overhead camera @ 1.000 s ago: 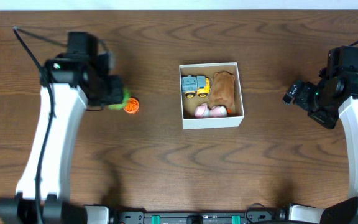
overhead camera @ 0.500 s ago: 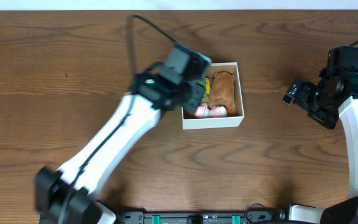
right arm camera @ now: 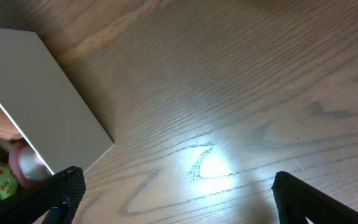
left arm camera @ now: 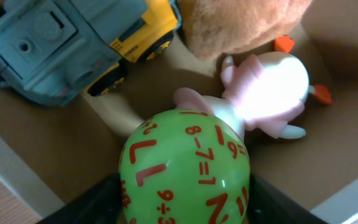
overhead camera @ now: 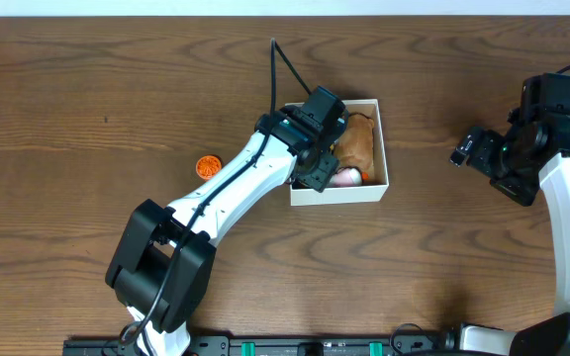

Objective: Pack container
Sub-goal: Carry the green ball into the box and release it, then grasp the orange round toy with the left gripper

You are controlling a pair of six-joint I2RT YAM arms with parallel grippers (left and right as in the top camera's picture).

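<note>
The container (overhead camera: 382,148) is a small white box with a tan-brown inside, at the table's middle. My left gripper (overhead camera: 317,158) reaches into it, opening around a green ball with red numbers (left arm camera: 185,168). In the left wrist view the ball hangs over a pink-and-white toy (left arm camera: 269,93), a grey-and-yellow toy truck (left arm camera: 61,43) and a brown plush (left arm camera: 241,22). The brown plush (overhead camera: 359,138) and pink toy (overhead camera: 345,177) show from overhead. My right gripper (right arm camera: 179,193) is open and empty over bare wood at the far right; the container's wall (right arm camera: 42,106) shows in its view.
A small orange toy (overhead camera: 207,166) lies on the wood left of the container. The right arm (overhead camera: 522,148) hovers near the table's right edge. The table's far edge runs along the top.
My left arm has carried the green ball from the left of the table over to the container and lowered into it. The orange toy stays behind. The right arm has not moved.
</note>
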